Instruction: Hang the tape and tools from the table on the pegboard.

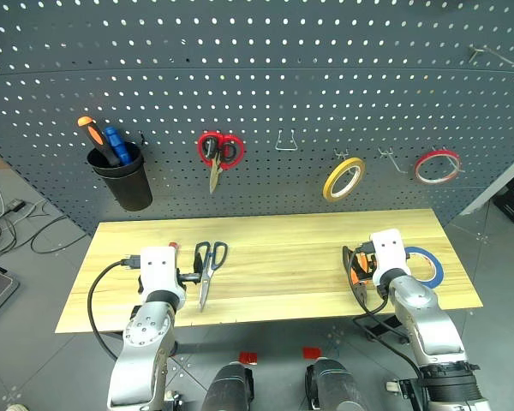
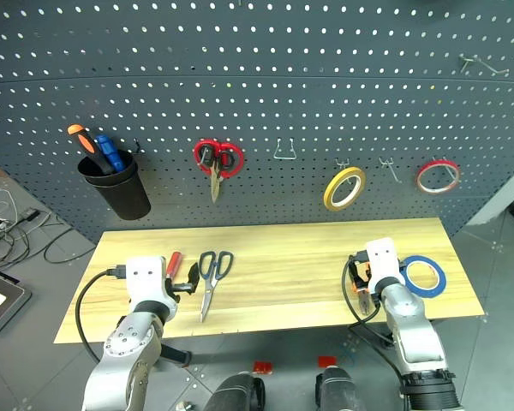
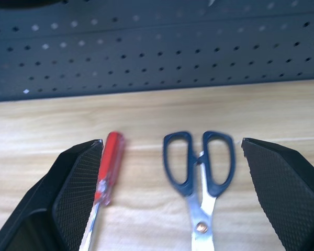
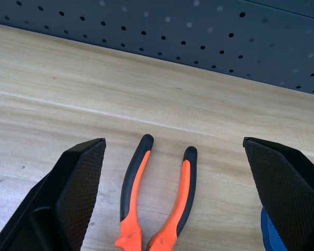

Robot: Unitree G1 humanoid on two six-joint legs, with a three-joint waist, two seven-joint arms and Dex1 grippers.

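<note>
The pegboard [image 1: 265,77] filled the wall ahead of me, dark grey, with the plank table [image 1: 283,257] set against its foot. On the board I had a black cup [image 1: 124,180] of screwdrivers at about ten o'clock, red-handled scissors [image 1: 218,154] near eleven, an empty hook [image 1: 284,141] at twelve, a yellow roll [image 1: 343,178] around one and a red roll [image 1: 437,166] toward two.

Everything I needed was lying on the table. The dark-blue-handled scissors [image 3: 199,172] lay flat at about seven o'clock, handles toward the board, with the small red-handled screwdriver [image 3: 107,167] just beside them on my left. My left gripper [image 3: 172,209] hovered over both, fingers spread wide, the screwdriver close along the inner edge of one finger and the scissors between the two, nothing pinched.

At about four o'clock the pliers [image 4: 157,193] lay with orange-and-black handles pointing toward the board. My right gripper [image 4: 172,209] sat above them, fingers equally spread and empty. The blue tape [image 1: 426,265] lay flat just right of that hand, near the table's right edge.
</note>
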